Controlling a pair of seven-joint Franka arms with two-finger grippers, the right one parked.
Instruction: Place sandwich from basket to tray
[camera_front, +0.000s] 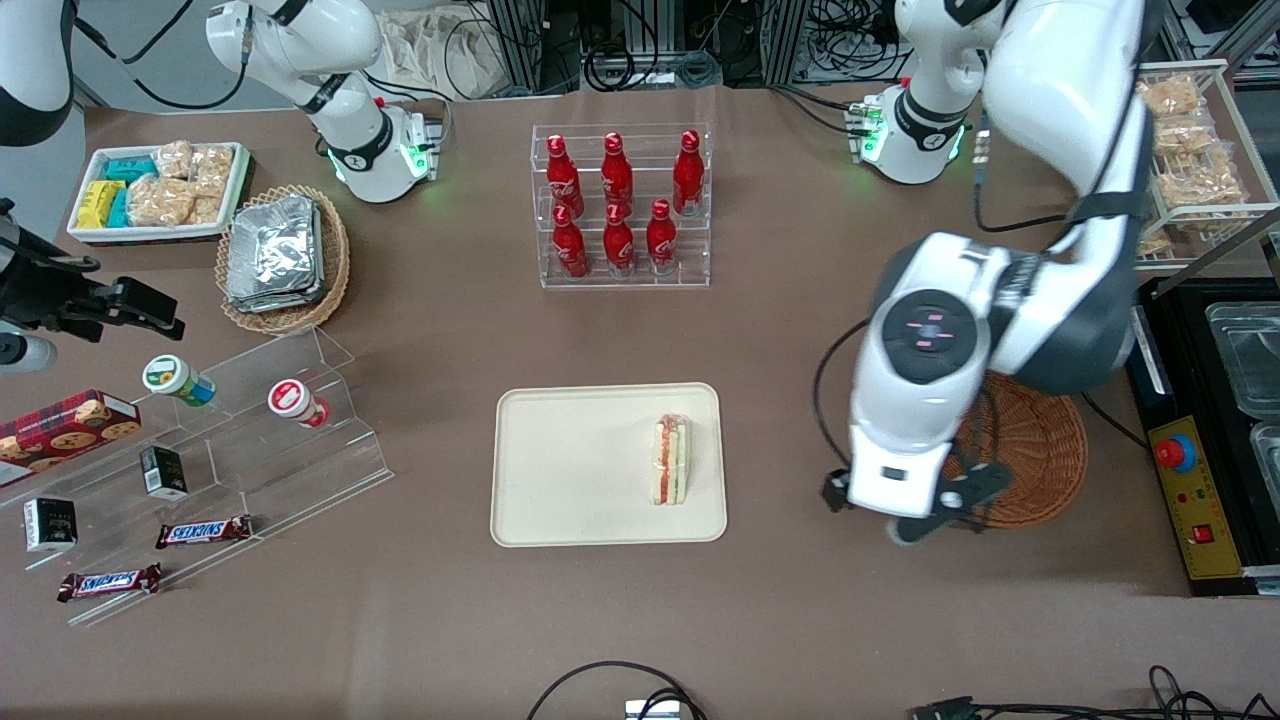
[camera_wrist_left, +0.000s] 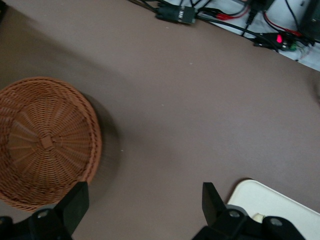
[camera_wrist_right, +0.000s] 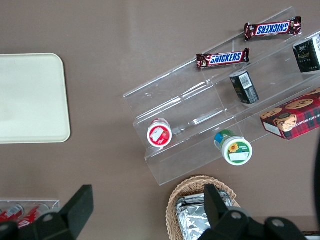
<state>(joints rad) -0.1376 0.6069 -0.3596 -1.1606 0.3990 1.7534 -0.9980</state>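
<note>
Snickers bars (camera_front: 108, 581), 2 of them, lie nearest the front camera at the parked arm's end of the table, on a clear stepped acrylic stand (camera_front: 262, 440) that also carries 2 small dark boxes, a cookie box (camera_front: 62, 427) and 2 lidded cups standing upright. Farther from the camera sit a white tray of snack packets (camera_front: 158, 189) and a tan wicker basket of foil packets (camera_front: 283, 260). At the table's middle, a clear rack holds 6 red bottles (camera_front: 620, 205). Nearer the camera than that rack lies the tray (camera_front: 560, 470), and the sandwich (camera_front: 671, 459) rests on it, standing on edge with its red and green filling facing up, close to the tray's edge toward the working arm. Toward the working arm's end, the gripper (camera_front: 925, 512) hangs above the table between the tray and the basket (camera_front: 1035, 455), partly over the basket's rim. Its fingers (camera_wrist_left: 75, 202) are spread apart with nothing between them (only bare brown tabletop shows in the gap). From the wrist camera, the basket (camera_wrist_left: 47, 142) is seen holding nothing, and a corner of the tray (camera_wrist_left: 272, 202) shows beside one finger.
</note>
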